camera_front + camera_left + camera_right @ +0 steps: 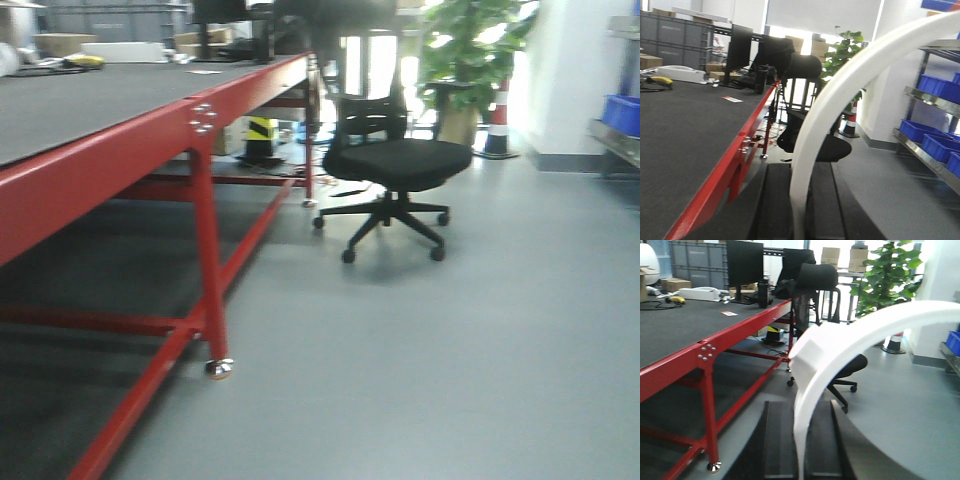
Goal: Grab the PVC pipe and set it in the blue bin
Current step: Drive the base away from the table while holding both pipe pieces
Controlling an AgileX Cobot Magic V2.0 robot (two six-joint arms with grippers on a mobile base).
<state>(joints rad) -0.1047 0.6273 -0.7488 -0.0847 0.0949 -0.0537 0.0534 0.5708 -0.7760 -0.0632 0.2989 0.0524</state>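
A curved white PVC pipe [840, 85] rises from between the two black fingers of my left gripper [801, 170] and arcs up to the right; the jaws are shut on its lower end. In the right wrist view a curved white PVC pipe [840, 347] with a stepped collar likewise stands clamped in my right gripper [800, 407] and bends off to the right. Blue bins [935, 145] sit on a metal shelf at the right, and one blue bin [620, 112] shows at the far right of the front view. No gripper appears in the front view.
A red-framed table [150, 150] with a dark top runs along the left. A black office chair [395, 165] stands on the grey floor ahead. Behind it are a potted plant [465, 50] and a striped cone [497, 125]. A monitor [744, 262] and boxes sit on the table.
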